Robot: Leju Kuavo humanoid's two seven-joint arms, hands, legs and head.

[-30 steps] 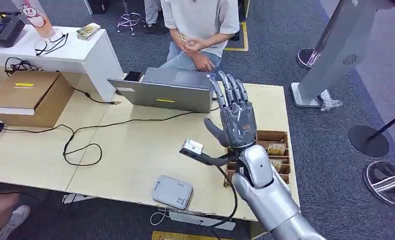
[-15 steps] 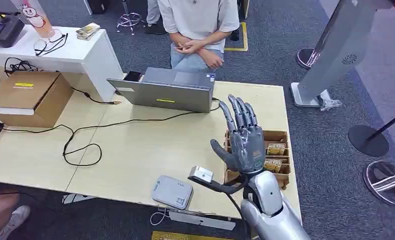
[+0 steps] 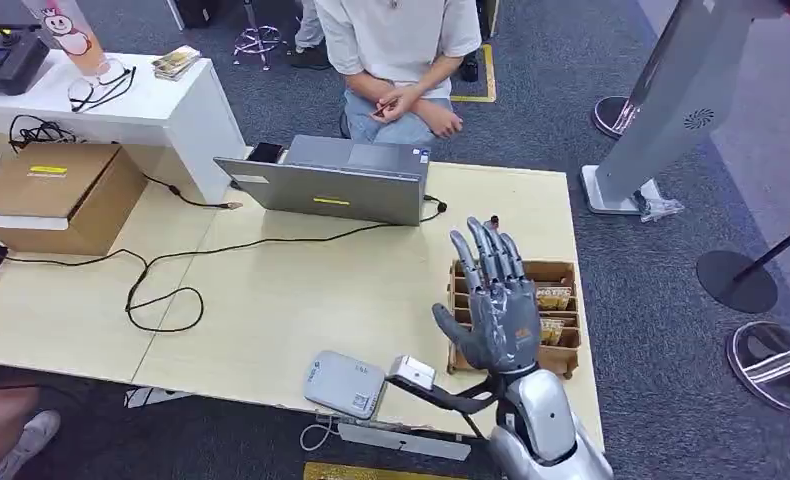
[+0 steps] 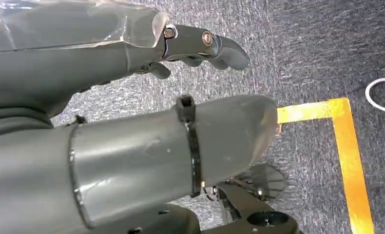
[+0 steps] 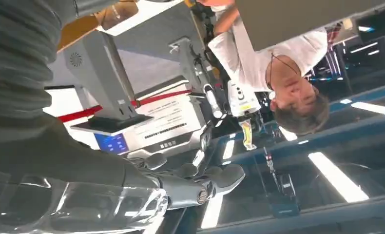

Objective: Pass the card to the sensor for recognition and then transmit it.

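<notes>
Grey right robot hand [image 3: 496,300] hovers, fingers spread, above card box [image 3: 561,345].

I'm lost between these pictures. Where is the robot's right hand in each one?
Head view: the right hand is raised with its fingers spread, in front of the wooden card tray.
Right wrist view: it is seen close up, fingers stretched out.
Left wrist view: this looks at the left hand and carpet instead.
Shared landmark (head and right wrist views): the grey stand with a round grille.
</notes>
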